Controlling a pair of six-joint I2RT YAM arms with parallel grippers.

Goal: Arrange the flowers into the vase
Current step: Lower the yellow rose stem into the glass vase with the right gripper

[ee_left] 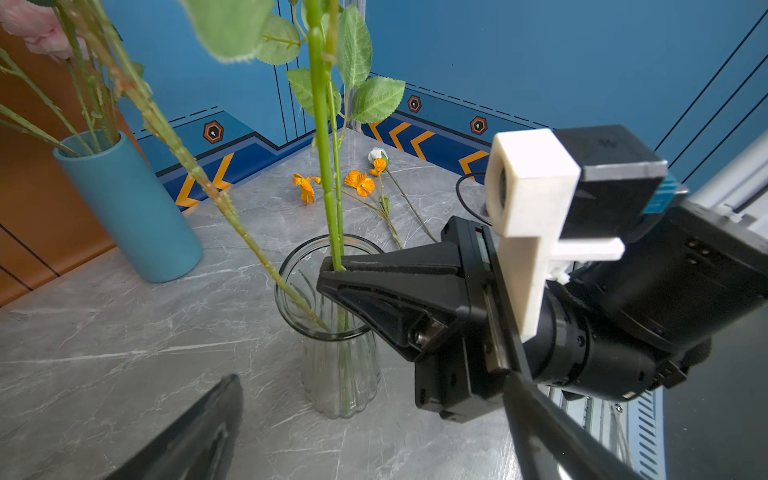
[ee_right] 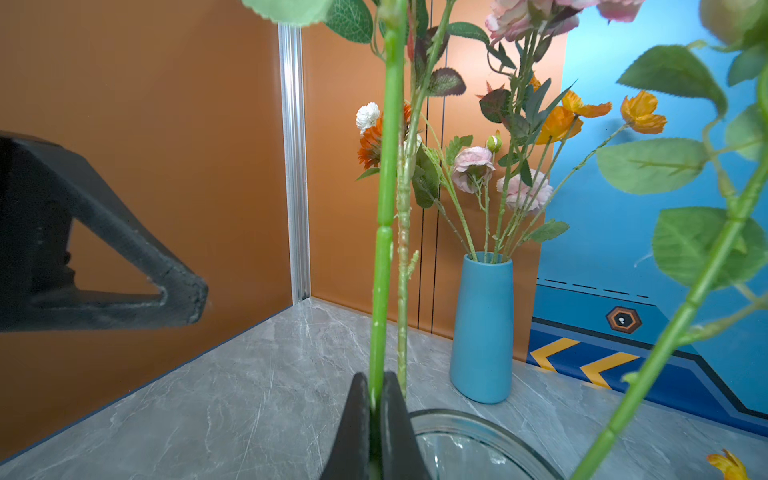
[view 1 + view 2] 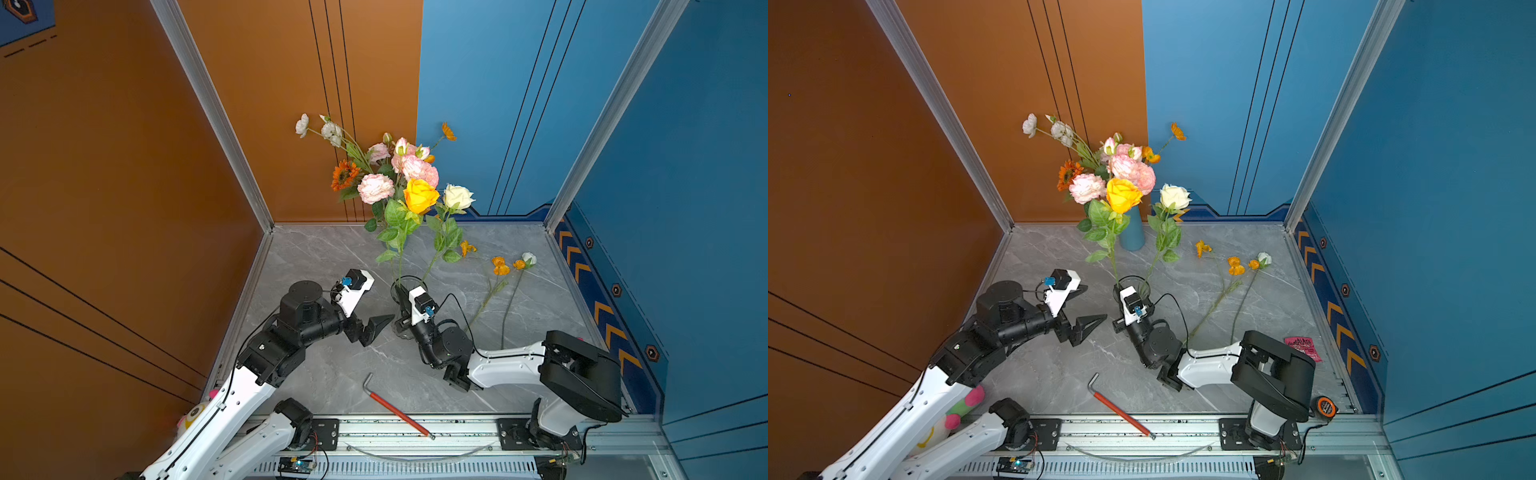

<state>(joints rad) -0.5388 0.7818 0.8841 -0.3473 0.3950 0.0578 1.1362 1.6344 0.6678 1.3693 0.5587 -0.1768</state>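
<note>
Two vases on worktop point(image 3: 332, 374): blue vase point(image 3: 1132, 232) packed with flowers point(image 3: 415, 168), glass vase point(image 1: 340, 374) holding rose stems. Right gripper point(image 1: 332, 272) jaws clamped on yellow rose point(image 3: 420, 195) stem there; left gripper point(image 3: 376, 326) jaws spread, empty. Two loose flowers point(image 3: 500, 266) lying flat. One hex key point(image 3: 399, 411).

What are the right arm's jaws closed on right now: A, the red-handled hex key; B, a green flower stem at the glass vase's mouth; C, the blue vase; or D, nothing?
B: the right gripper, jaws shut, pinches a green stem at the rim of the glass vase.
</note>
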